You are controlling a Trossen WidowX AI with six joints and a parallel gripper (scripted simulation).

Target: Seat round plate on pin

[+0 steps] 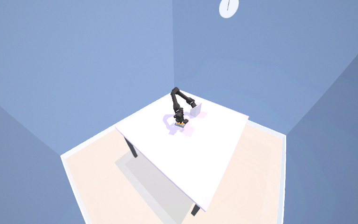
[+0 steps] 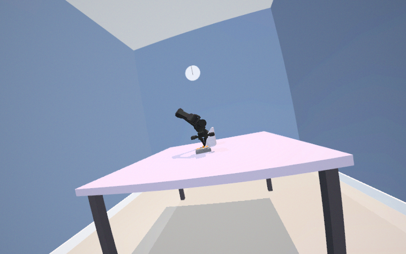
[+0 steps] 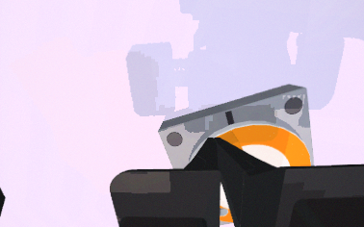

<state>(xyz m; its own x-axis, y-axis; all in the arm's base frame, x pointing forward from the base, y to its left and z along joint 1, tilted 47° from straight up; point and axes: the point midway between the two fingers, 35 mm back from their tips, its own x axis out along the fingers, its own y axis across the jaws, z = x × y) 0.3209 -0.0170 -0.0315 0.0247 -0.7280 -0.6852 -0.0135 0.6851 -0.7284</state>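
Wrist view: gripper [image 3: 220, 144] fully closed, holding nothing, tip down over orange round plate [image 3: 289, 144] on grey base [image 3: 193, 127], near table [image 1: 202, 155] far corner.

End effector [image 3: 218, 144] closed, tips over orange plate [image 3: 274, 140], grey base [image 3: 199, 126].

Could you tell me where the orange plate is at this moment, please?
In the wrist view the orange plate lies on the grey base at lower right of centre, directly under the shut gripper, whose tip covers its left edge.
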